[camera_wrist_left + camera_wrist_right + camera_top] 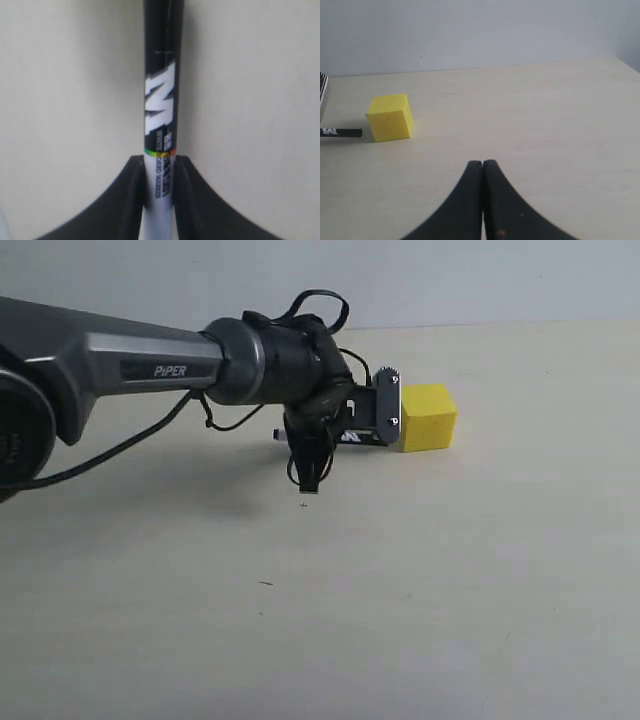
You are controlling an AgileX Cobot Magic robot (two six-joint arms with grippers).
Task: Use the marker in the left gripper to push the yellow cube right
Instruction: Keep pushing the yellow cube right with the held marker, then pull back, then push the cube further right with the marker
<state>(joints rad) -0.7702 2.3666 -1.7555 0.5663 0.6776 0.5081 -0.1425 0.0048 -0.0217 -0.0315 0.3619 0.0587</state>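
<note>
- Left gripper (160, 167) was clamped narrow on the white barrel of the marker (161, 100). The black end pointed out ahead of the fingers.
- Yellow cube (430, 418) sat flat on the counter (450, 620), closer to the far edge than to the near one.
- From the right wrist view, the marker's black tip lay low and level, just beside the cube's left face. I could not tell whether it touched.
- Right gripper (482, 167) had its fingers pressed together with nothing between them, well apart from the cube.
- My judgement of the step: contact or the start of the push.
- To do it well I would keep the tip low and centred on that face, so the cube slides rather than turns. I would travel slowly and straight toward the right edge, and watch that the pen does not slip back through the grip.
- Writing: "PiPER" on the arm (170, 370). A large white "M" showed on the marker's black section, above a thin multicoloured band. The small print below seemed to say whiteboard marker, but was too blurred to confirm.
</note>
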